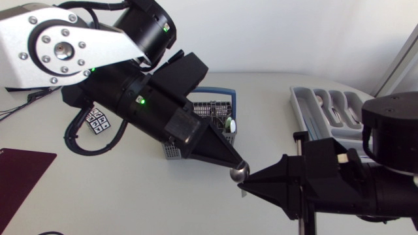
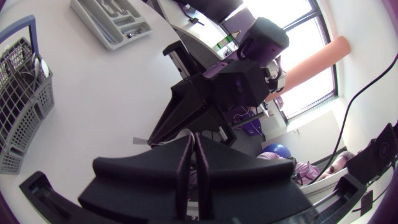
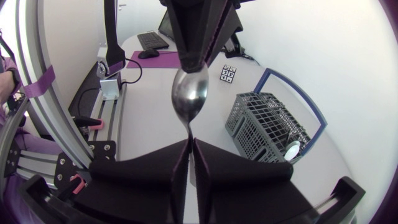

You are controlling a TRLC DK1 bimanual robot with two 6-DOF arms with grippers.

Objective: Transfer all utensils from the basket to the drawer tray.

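Head view: spoon (image 1: 238, 173) low centre, in mid-air, tip to tip between left gripper (image 1: 235, 167) and right gripper (image 1: 252, 185). Tray (image 1: 307, 104) upper right, nearer right arm.
Left wrist: left jaws pressed together, spoon mostly hidden.
Right wrist: bowl at centre-top pinched in left jaws. Handle runs straight down into right jaws, seemingly clamped.

No text can be read; only the small cube (image 1: 96, 121) bears black-and-white coded markers.

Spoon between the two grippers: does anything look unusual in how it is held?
Yes. The spoon is held in the air by both at once: the left gripper pinches its bowl, the right gripper its handle. Nothing looks spilled or damaged.
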